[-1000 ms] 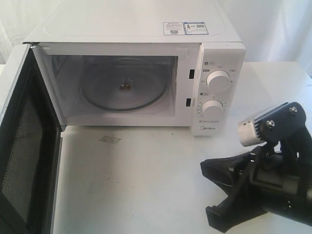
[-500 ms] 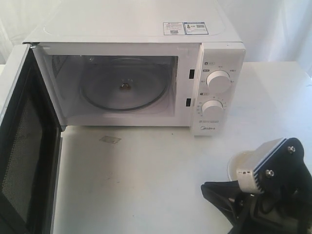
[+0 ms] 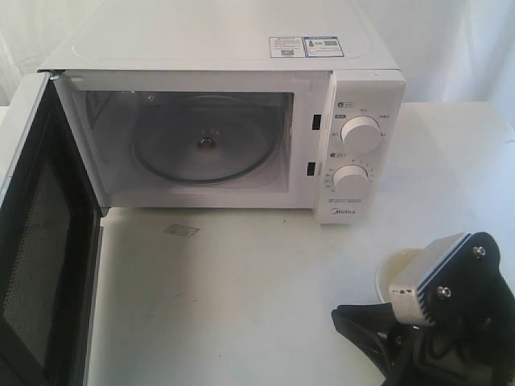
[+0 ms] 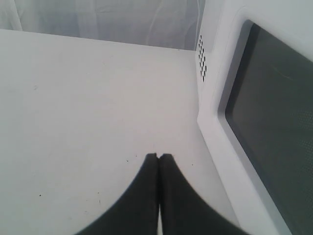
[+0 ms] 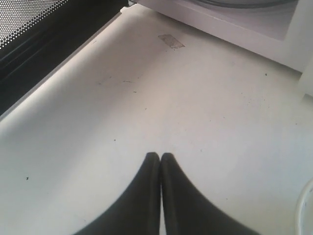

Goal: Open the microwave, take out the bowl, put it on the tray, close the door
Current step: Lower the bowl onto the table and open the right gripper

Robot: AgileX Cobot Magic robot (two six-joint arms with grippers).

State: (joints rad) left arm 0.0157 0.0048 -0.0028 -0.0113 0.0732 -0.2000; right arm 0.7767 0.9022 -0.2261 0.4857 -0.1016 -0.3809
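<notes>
The microwave (image 3: pixel 225 48) stands at the back with its door (image 3: pixel 40 241) swung wide open to the left. Its glass turntable (image 3: pixel 205 149) is bare. A round cream rim, the bowl (image 3: pixel 394 269) by its look, shows on the table at the front right, mostly hidden behind my right wrist. A white curved edge (image 5: pixel 305 205) also shows in the right wrist view. No tray can be made out. My right gripper (image 3: pixel 338 315) (image 5: pixel 160 155) is shut and empty, pointing left above the table. My left gripper (image 4: pixel 159 156) is shut, empty, beside the door's outer window (image 4: pixel 274 122).
A small patch of tape (image 3: pixel 182 231) (image 5: pixel 171 41) lies on the white table in front of the oven. The open door's mesh inner side (image 5: pixel 24 14) stands to one side of my right gripper. White curtains hang behind the table.
My right arm has sunk toward the front edge of the exterior view, uncovering the cream rim behind it. The oven and its door have not moved.
</notes>
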